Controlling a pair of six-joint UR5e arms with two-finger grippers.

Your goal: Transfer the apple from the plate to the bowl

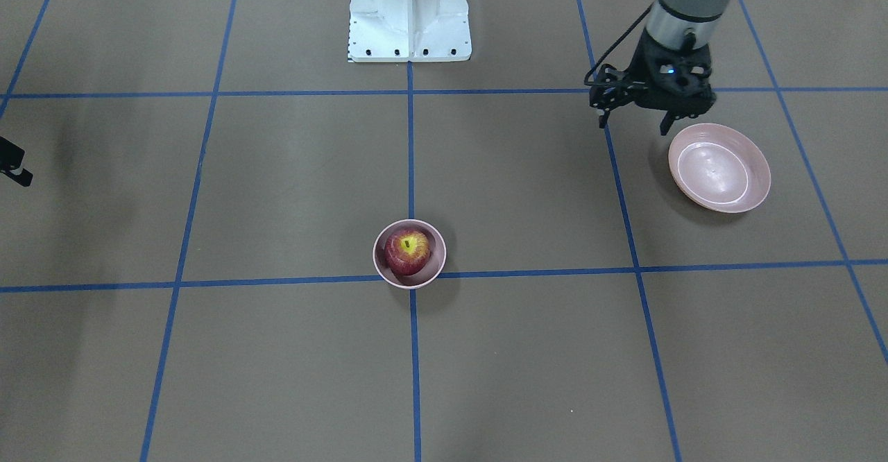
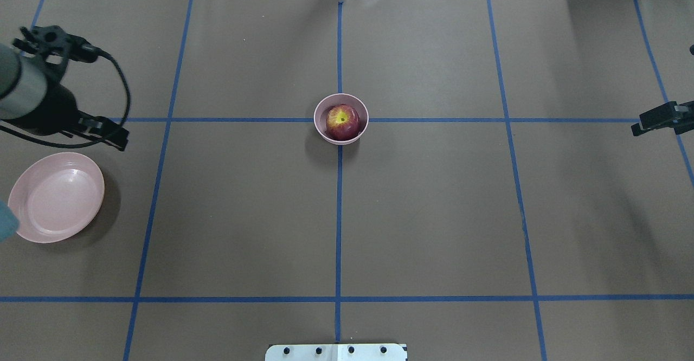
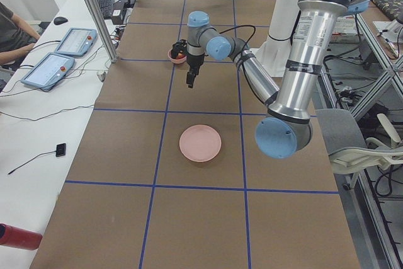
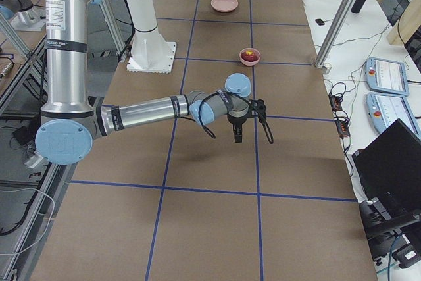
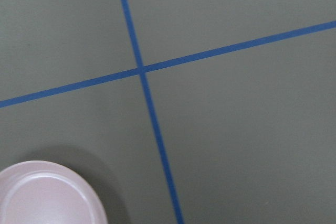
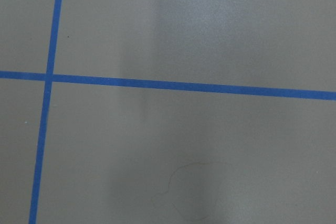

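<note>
The dark red apple (image 2: 342,122) with its yellow stem patch sits inside the small deep pink bowl (image 2: 322,129) at the table's middle; it also shows in the front view (image 1: 407,251) inside the bowl (image 1: 380,268). The wide shallow pink plate (image 2: 57,195) lies empty at the left edge and shows in the front view (image 1: 719,168). My left gripper (image 1: 666,129) hangs raised near the plate, far from the bowl; its fingers are wide open and hold nothing. My right gripper (image 2: 635,130) hovers at the right edge, open and empty.
Blue tape lines divide the brown table cover (image 2: 434,214) into squares. The robot's white base (image 1: 409,18) stands at the table's near edge. Tablets (image 3: 69,42) and an operator sit beyond the far side. A red bottle (image 3: 16,236) lies at the left end.
</note>
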